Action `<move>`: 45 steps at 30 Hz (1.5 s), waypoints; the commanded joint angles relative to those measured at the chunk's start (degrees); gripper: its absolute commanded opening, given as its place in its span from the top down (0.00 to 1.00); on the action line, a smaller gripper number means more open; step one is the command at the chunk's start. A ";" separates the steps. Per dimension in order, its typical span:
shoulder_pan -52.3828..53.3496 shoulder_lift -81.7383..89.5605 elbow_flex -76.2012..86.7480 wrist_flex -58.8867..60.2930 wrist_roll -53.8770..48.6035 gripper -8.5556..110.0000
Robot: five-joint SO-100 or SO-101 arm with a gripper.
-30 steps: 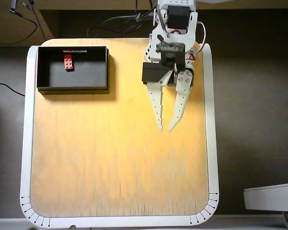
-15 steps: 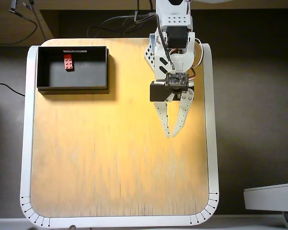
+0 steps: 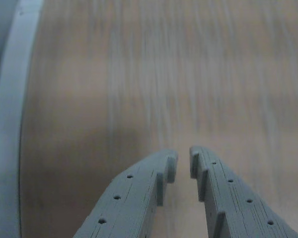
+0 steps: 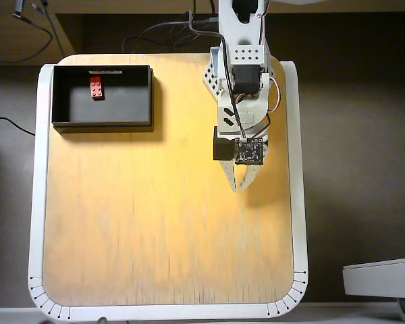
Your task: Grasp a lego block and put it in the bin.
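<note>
so the lego block [image 4: 96,88] is already sitting in the bin [image 4: 143,94], well off to the left of the gripper [image 4: 237,187] in the overhead view, jaws nearly together with nothing between them, looks basically done, just needs parking the arm imo

The robot arm [image 4: 239,88] is mostly white plastic, with black box-shaped motors set into it. One white plate near the top of the overhead view has a few small round holes. Thin red and dark wires loop along its sides. A small dark board sits just above the end effector [image 4: 237,187]. In the wrist view the end effector [image 3: 184,161] has two pale grey fingers [image 3: 134,198] with small dots and stepped inner edges.
</note>
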 commanded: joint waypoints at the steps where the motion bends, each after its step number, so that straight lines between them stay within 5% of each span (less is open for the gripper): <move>1: 0.18 5.10 2.37 5.01 0.35 0.93; 16: -0.88 5.10 13.45 19.51 -1.14 0.93; 45: -2.99 5.10 13.89 19.51 -1.76 0.93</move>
